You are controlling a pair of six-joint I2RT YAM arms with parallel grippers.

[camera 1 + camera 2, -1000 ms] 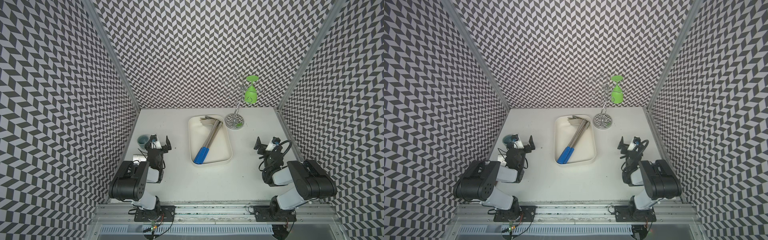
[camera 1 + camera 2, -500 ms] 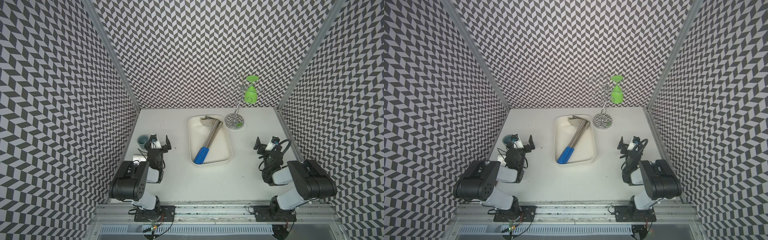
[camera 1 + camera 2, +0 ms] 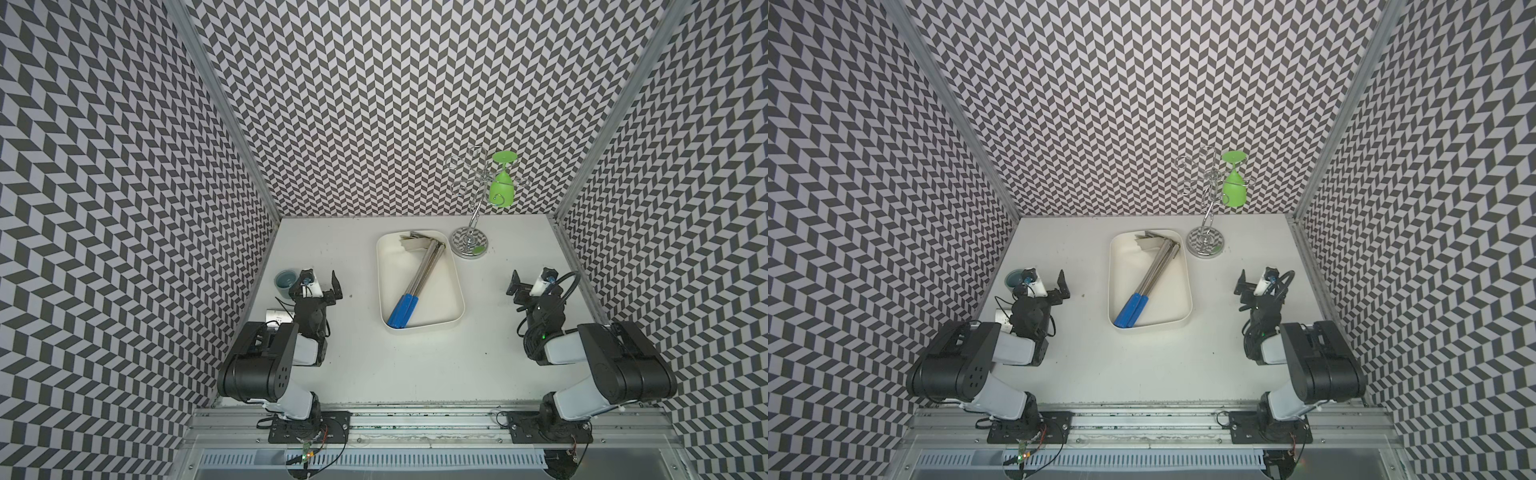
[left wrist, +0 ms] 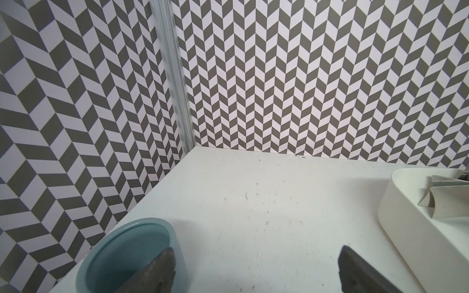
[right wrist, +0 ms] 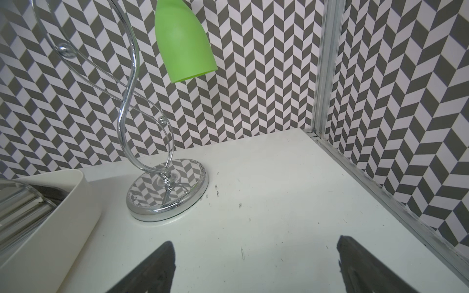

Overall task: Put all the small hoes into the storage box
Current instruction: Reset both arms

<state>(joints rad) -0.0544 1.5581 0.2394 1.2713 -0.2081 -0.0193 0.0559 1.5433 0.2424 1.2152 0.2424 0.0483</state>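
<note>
The cream-white storage box (image 3: 419,329) (image 3: 1150,326) lies at the table's middle. Inside it two small hoes (image 3: 420,272) (image 3: 1153,270) rest side by side on a diagonal, blue handles toward the near end and metal blades at the far end. My left gripper (image 3: 320,284) (image 4: 256,253) sits low over the table to the box's left, open and empty. On the box's right my right gripper (image 3: 532,284) (image 5: 255,246) also stands open, with only bare table between its fingers. One corner of the box (image 4: 396,210) (image 5: 63,203) shows in each wrist view.
A grey-blue cup (image 3: 286,279) (image 4: 127,253) stands just beside the left gripper, near the left wall. A chrome stand (image 3: 469,245) (image 5: 167,187) holding an upside-down green glass (image 3: 500,189) (image 5: 182,40) stands just to the right of the box's far right corner. A small silver object (image 3: 276,315) lies by the left arm.
</note>
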